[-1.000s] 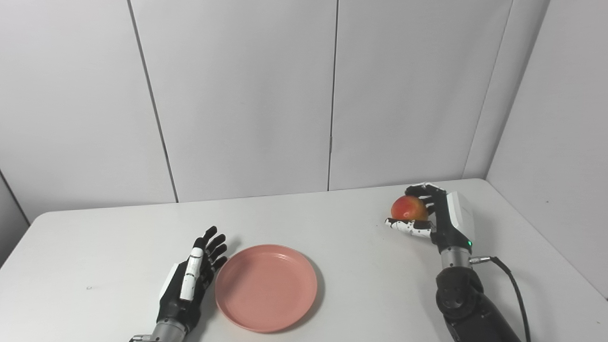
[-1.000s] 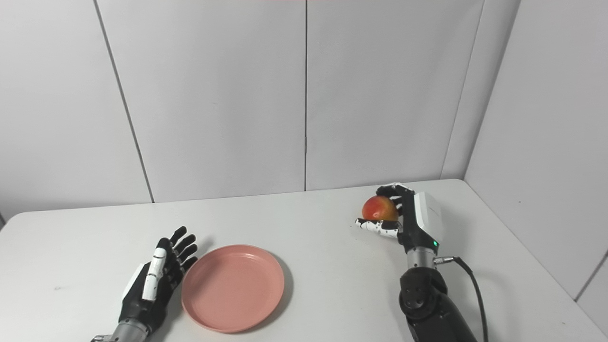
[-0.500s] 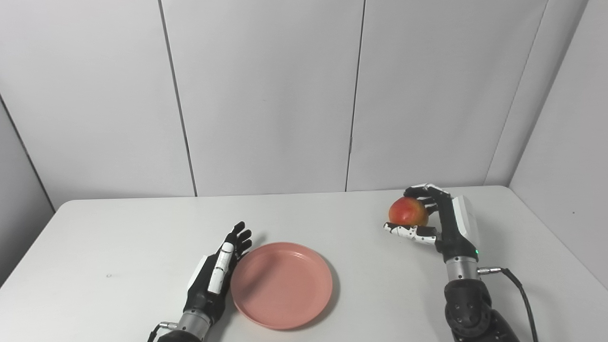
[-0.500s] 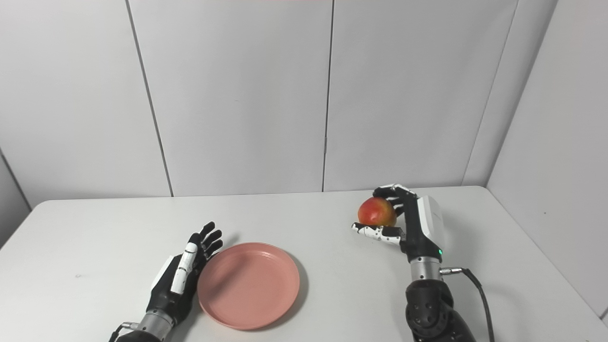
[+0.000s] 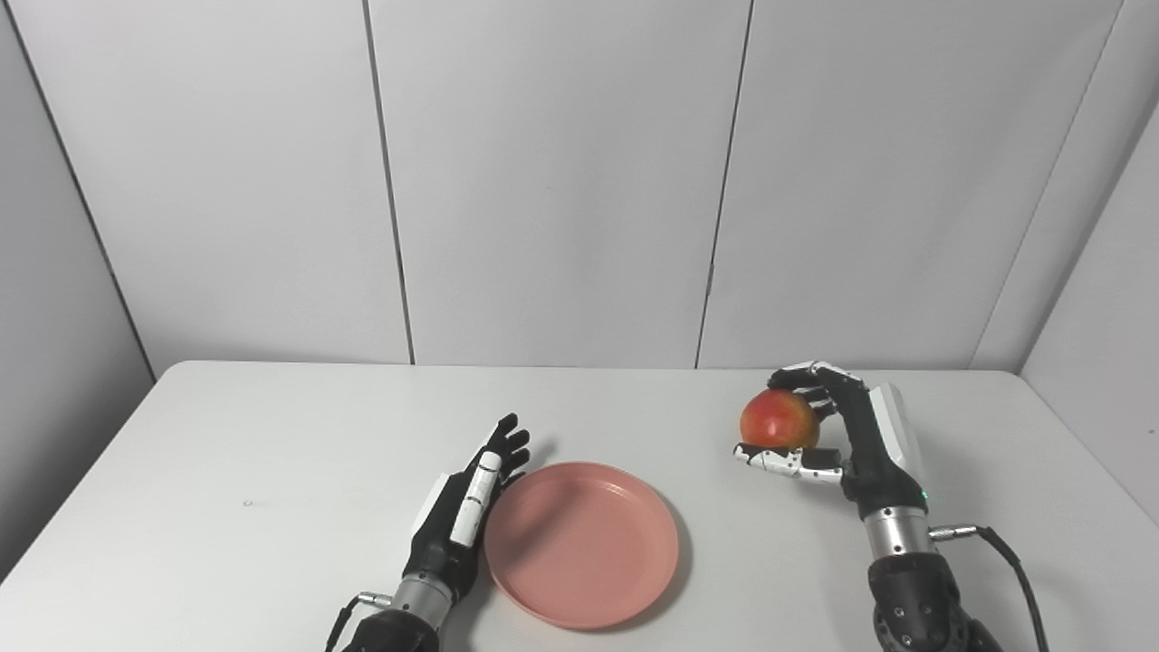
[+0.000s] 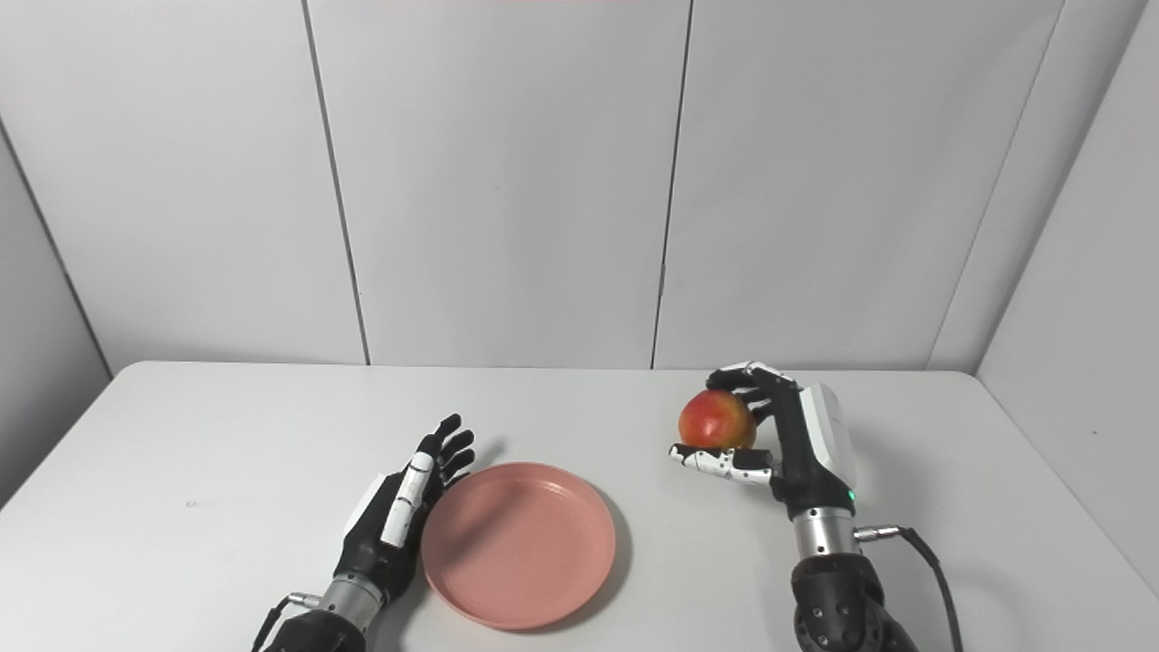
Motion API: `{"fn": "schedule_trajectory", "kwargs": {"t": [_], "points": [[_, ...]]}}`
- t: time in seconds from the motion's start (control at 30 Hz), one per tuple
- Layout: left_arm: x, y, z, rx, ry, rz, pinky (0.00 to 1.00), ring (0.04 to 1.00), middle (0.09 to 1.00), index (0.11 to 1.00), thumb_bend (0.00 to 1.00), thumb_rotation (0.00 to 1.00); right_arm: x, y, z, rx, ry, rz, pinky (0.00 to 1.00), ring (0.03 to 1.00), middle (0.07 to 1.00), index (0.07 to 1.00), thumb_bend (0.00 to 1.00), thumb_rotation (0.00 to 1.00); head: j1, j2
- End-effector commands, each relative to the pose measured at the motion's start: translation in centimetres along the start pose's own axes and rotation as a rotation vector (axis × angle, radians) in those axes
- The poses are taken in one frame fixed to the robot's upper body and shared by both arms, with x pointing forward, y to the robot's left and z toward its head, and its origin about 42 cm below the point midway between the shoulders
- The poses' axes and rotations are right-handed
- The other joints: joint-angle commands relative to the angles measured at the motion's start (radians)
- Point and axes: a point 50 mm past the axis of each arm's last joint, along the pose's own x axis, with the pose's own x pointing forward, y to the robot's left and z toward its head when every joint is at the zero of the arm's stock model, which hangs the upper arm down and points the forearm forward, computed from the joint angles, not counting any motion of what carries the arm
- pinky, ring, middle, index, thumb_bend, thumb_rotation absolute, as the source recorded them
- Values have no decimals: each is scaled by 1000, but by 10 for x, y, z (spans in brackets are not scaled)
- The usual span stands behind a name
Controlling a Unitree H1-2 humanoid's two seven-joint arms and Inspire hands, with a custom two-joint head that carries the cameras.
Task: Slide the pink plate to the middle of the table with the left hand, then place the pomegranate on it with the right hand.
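The right hand [image 5: 847, 435] was closed around the pomegranate [image 5: 779, 421], with its fingers [image 5: 815, 373] curled over the top and far side of the fruit and the thumb [image 5: 779, 460] extended beneath it. The fruit, red with a yellow-orange patch, was held clear of the white table [image 5: 226, 453], toward the right side and well apart from the pink plate [image 5: 584, 543]. A green indicator light [image 5: 924, 494] showed on the wrist of this hand, and a black cable [image 5: 1019, 570] ran from a connector at the wrist toward the lower edge of the view.

The left hand [image 5: 462, 516] held nothing; its fingers were extended and slightly spread, pointing away from the robot. It lay edge-on just beside the left rim of the plate; whether it touched the rim could not be determined. A thin cable [image 5: 340, 620] emerged at its wrist.

The plate was round, shallow and empty, resting flat on the table near the front edge, roughly midway across. No writing or brand marks were legible on either hand or on the plate.

Grey wall panels [image 5: 552, 181] with vertical seams enclosed the table at the back and on both sides. A small dark speck [image 5: 246, 503] marked the tabletop to the left. Nothing lay between the pomegranate and the plate.
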Motion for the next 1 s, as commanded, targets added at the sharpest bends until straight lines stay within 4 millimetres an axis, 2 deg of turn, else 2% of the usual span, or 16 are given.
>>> {"fn": "schedule_trajectory", "kwargs": {"t": [0.0,0.3,0.43,0.6,0.97], "points": [[0,-8,-7,-1,-6,0,916,948,954,951,549,1000,12,-6,22,33,-128,-11,430,434,502,511,514,0,2,-3],[4,-14,-8,1,-7,21,908,939,945,944,545,1000,3,19,40,64,-198,62,402,417,497,528,513,0,28,2],[5,-15,-7,15,-7,22,908,940,947,946,554,1000,2,36,48,100,-214,117,407,419,494,529,513,0,28,1],[6,-16,-7,14,-6,29,902,937,944,940,558,1000,-5,60,52,91,-218,181,362,405,485,538,512,0,38,3],[6,-17,-5,28,-13,31,898,939,945,938,558,1000,-12,93,64,117,-223,265,386,410,484,535,512,0,42,12]]}}
